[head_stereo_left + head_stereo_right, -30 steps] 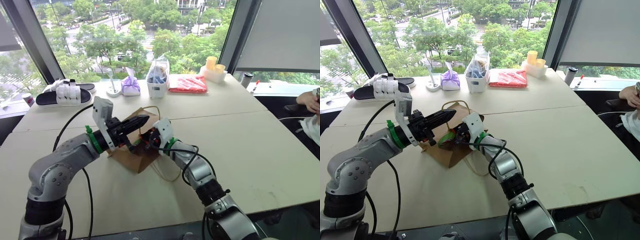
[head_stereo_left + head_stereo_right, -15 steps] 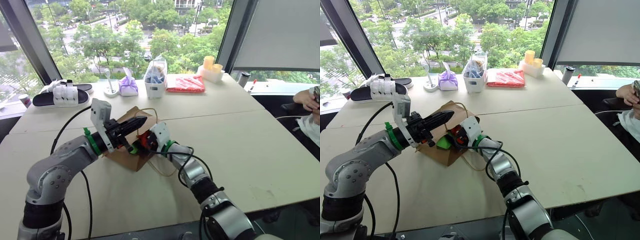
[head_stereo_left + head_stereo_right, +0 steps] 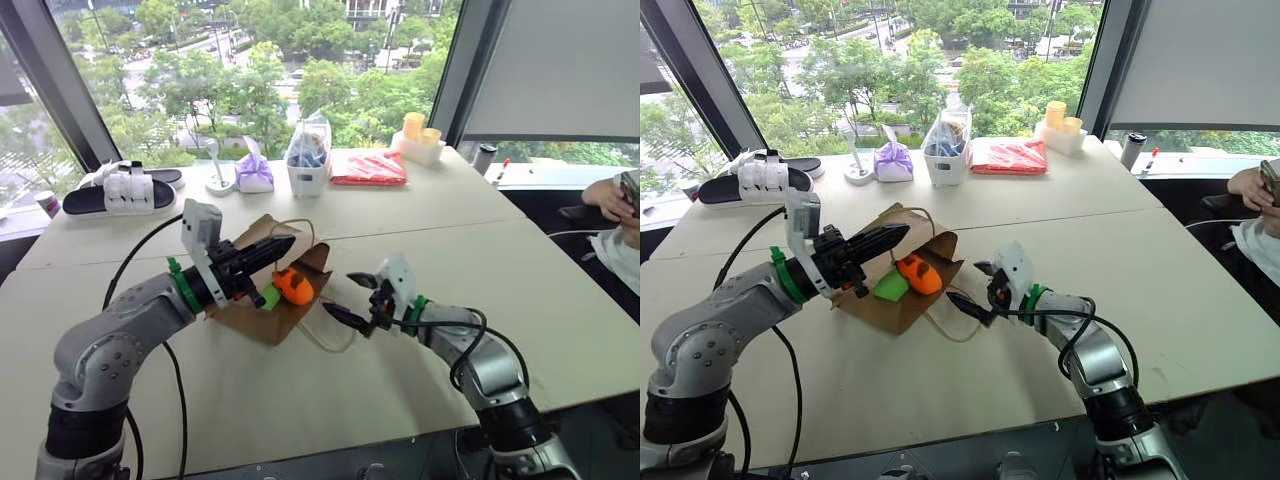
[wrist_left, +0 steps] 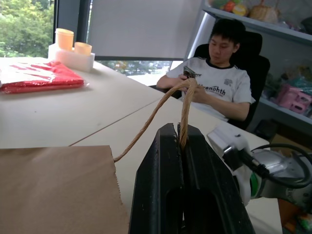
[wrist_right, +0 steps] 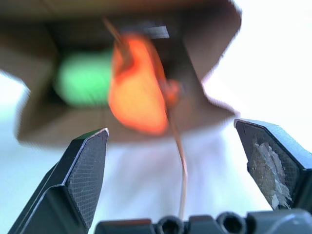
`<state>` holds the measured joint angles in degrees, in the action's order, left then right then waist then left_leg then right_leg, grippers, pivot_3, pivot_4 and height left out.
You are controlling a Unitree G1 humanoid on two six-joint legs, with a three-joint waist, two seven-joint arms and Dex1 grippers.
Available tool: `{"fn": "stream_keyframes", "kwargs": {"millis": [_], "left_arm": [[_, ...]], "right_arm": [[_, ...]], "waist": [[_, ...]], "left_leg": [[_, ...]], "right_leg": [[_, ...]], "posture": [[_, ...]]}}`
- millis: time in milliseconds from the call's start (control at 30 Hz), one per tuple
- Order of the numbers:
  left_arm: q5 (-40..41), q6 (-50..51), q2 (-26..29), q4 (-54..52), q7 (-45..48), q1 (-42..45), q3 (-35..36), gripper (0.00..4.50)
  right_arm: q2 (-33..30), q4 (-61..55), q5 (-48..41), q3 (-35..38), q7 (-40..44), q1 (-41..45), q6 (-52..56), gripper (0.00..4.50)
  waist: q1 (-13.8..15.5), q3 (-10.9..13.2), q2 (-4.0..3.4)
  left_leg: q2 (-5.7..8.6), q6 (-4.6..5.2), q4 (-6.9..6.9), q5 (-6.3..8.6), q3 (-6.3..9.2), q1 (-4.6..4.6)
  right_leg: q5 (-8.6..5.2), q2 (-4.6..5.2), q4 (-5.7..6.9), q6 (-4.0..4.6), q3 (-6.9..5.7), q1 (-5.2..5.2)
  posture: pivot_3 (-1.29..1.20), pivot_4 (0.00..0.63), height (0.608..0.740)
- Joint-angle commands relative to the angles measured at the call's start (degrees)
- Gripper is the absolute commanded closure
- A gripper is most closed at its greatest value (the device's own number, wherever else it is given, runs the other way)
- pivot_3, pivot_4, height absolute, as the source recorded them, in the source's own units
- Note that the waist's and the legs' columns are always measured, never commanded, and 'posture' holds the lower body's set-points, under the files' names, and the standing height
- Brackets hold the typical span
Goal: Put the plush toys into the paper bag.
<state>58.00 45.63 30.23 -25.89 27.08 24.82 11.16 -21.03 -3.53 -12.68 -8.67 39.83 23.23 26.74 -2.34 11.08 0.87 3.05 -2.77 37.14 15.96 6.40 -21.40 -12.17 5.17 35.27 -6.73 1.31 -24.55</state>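
Note:
The brown paper bag [image 3: 250, 312] lies on its side on the table, mouth facing right. Inside the mouth sit the orange plush toy [image 3: 295, 287] and, beside it, the lime-green plush toy [image 3: 270, 297]; the right wrist view looks straight at the orange toy [image 5: 136, 87] and the green toy [image 5: 83, 78]. My left gripper [image 3: 288, 241] is shut on the bag's twisted paper handle [image 4: 181, 100], holding the top of the mouth up. My right gripper [image 3: 343, 294] stands open and empty just right of the mouth, apart from the bag.
Along the far table edge stand black-and-white slippers [image 3: 125, 188], a purple tied pouch [image 3: 255, 172], a white tub with a clear plastic bag [image 3: 308, 160], a red packet [image 3: 368, 167] and yellow cups [image 3: 420, 135]. A seated person [image 4: 219, 83] is at the right.
My right gripper has opened, let go of the orange toy in the bag's mouth and drawn back to the right. The left gripper kept its hold on the handle.

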Motion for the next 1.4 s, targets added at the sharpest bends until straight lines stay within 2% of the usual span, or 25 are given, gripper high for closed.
{"fn": "stream_keyframes", "kwargs": {"millis": [33, 233, 267, 333, 533, 567, 767, 933, 1133, 1400], "left_arm": [[-0.2, -1.4, -0.2, -1.1, 0.3, 0.9, 0.1, 4.5], [0.3, -1.0, -0.5, -2.0, -0.6, 0.8, 0.2, 4.5], [0.3, -1.0, -0.5, -2.1, -0.7, 0.7, 0.4, 4.5], [0.4, -1.1, -0.4, -2.1, -1.0, 0.6, 0.6, 4.5], [0.5, -1.4, -0.3, -2.1, -1.3, 0.5, 1.0, 4.5], [0.4, -1.4, -0.3, -2.1, -1.3, 0.5, 1.0, 4.5], [1.4, -1.7, -0.5, -0.9, -1.9, 1.4, 2.7, 4.5], [1.9, -2.6, -1.5, 4.0, -3.4, 7.4, 4.8, 4.5], [-0.7, -3.8, -2.6, 9.0, -4.1, 11.5, 3.8, 4.5], [-7.9, -7.2, -3.8, 12.1, -1.0, 9.8, -0.3, 4.5]], "right_arm": [[0.0, 1.9, 3.5, -2.6, -1.1, 1.0, -1.8, 0.03], [0.9, 6.6, 8.3, -6.0, -2.7, 3.5, -3.1, 0.03], [1.1, 7.5, 9.0, -6.5, -3.0, 4.1, -3.0, 0.26], [1.2, 8.8, 10.2, -7.4, -3.1, 5.0, -3.7, 0.86], [2.8, 10.2, 8.4, -5.7, -2.6, 6.5, -0.1, 3.84], [2.9, 10.4, 8.0, -5.4, -2.5, 6.6, 0.6, 4.44], [3.7, 5.9, 2.0, 0.2, -2.0, 8.7, 6.4, 4.48], [-0.1, -2.6, -4.6, 8.8, -2.4, 14.4, 14.5, 4.48], [-3.7, -3.6, -7.9, 13.6, -3.3, 19.4, 19.1, 4.48], [-4.5, -1.8, -7.8, 13.3, -4.3, 21.7, 18.1, 4.48]], "waist": [[0.0, 0.0, 0.0], [0.1, 0.0, 0.0], [0.1, 0.0, 0.0], [0.1, 0.0, 0.0], [0.2, 0.0, 0.01], [0.3, 0.0, 0.01], [0.5, 0.0, 0.0], [1.4, 0.0, -0.01], [1.5, 0.0, 0.02], [1.4, 0.0, 0.02]], "left_leg": [[0.0, 0.0, 0.0, 0.0, 0.0, 0.0], [0.01, -0.01, 0.01, 0.0, 0.0, -0.02], [0.01, -0.01, 0.01, 0.0, 0.0, -0.02], [0.01, -0.01, 0.01, -0.01, 0.01, -0.01], [0.01, -0.02, 0.04, -0.01, 0.02, -0.01], [0.01, -0.03, 0.05, -0.01, 0.02, -0.01], [0.01, -0.02, 0.05, -0.01, 0.03, -0.01], [0.02, -0.02, 0.09, -0.01, 0.04, -0.08], [0.02, -0.02, 0.04, -0.01, 0.04, -0.06], [0.02, -0.02, 0.0, -0.01, 0.01, -0.08]], "right_leg": [[0.0, 0.0, 0.0, 0.0, 0.01, 0.0], [0.0, 0.01, -0.03, 0.0, 0.01, 0.0], [0.0, 0.01, -0.03, 0.0, 0.01, 0.0], [0.0, 0.01, -0.02, 0.0, 0.01, 0.0], [0.01, 0.01, -0.01, 0.0, 0.01, 0.02], [0.01, 0.01, -0.01, 0.0, 0.01, 0.02], [0.01, 0.01, -0.02, 0.0, 0.0, 0.03], [0.02, 0.01, -0.02, 0.0, 0.0, -0.03], [0.01, 0.01, -0.05, 0.0, -0.04, 0.01], [0.02, 0.01, -0.06, 0.0, -0.03, -0.03]], "posture": [[0.0, 0.15, 0.74], [0.0, 0.15, 0.74], [0.0, 0.15, 0.74], [0.0, 0.15, 0.74], [0.0, 0.15, 0.74], [0.0, 0.15, 0.74], [0.0, 0.15, 0.74], [0.0, 0.15, 0.74], [0.0, 0.15, 0.74], [0.0, 0.15, 0.74]]}}
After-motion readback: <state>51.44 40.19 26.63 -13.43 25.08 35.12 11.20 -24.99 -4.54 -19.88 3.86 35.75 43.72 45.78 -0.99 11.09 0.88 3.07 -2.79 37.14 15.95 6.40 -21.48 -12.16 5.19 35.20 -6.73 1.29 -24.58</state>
